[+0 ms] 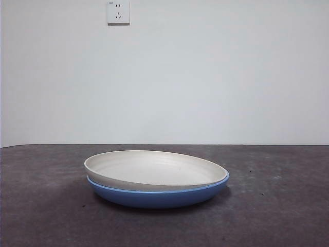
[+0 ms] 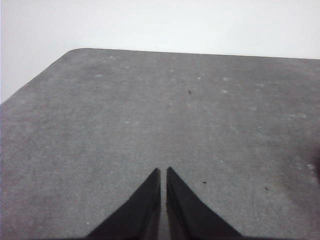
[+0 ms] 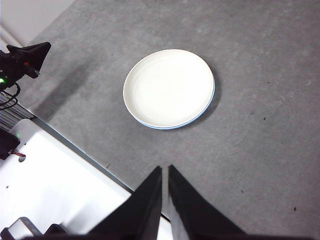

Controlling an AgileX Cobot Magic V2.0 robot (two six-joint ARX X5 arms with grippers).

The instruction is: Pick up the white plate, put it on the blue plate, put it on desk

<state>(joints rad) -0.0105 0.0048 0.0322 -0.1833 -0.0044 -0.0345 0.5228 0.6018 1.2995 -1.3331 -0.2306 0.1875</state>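
Blue plate mostly buried under the white one

The glossy round blue plate (image 1: 154, 197) shows only its outer wall; from the right wrist, just a thin crescent, its inside covered by the matte cream white plate (image 1: 154, 170). The black left-arm tip (image 3: 27, 57) is cut off by the edge.

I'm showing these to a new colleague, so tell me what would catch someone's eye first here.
First, the white plate nested in the blue plate, sitting slightly tilted, with the blue rim showing beneath it, in the middle of the dark grey desk. Next, a white wall socket high on the bare wall behind. Both hands are away from the stack: the right hand hangs above it, shut and empty, and the left hand, also shut, sees only bare desk.
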